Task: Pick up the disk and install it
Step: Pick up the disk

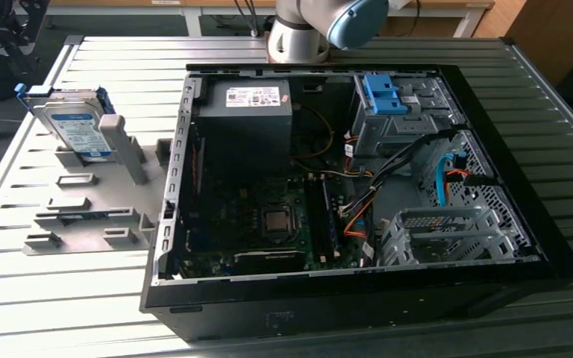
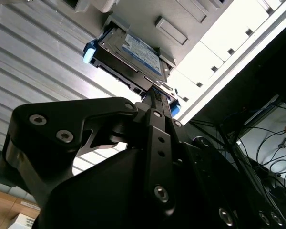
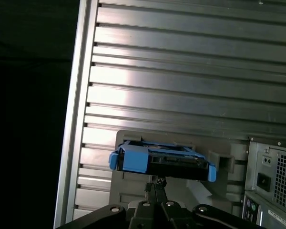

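The disk stands on edge in a slot of a grey holder plate at the exterior view's left. It is a silver drive with a white-and-blue label and a blue frame. Both wrist views show the disk just beyond my gripper's black fingertips. My gripper is shut, its fingers pressed together with nothing between them. It points at the disk's near edge and stands apart from it. In the exterior view no finger is at the disk.
An open black computer case lies at the middle and right of the slatted metal table. Inside are a grey box with a white sticker, a bare blue clip, cables and a metal drive cage. The arm's base stands behind the case.
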`<state>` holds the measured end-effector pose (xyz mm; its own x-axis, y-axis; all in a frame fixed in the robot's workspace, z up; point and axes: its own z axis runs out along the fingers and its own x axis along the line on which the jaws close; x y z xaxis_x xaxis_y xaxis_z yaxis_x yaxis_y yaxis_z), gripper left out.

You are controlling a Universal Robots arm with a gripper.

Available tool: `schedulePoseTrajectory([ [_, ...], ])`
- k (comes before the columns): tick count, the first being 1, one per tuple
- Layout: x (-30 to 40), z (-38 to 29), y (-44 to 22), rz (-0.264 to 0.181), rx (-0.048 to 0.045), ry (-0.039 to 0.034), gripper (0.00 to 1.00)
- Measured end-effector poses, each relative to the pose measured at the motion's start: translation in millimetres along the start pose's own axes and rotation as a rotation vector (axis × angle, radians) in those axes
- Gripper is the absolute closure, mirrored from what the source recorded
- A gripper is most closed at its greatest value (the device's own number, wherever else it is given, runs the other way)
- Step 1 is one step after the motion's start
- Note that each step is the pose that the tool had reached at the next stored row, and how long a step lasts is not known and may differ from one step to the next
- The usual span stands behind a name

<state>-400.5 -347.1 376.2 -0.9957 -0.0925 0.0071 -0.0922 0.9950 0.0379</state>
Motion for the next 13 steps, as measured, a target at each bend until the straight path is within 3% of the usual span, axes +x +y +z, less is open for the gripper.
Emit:
schedulePoseTrajectory([
  [13, 0.0, 0.0, 0.0, -0.031, 0.0003, 0.0012, 0.89],
])
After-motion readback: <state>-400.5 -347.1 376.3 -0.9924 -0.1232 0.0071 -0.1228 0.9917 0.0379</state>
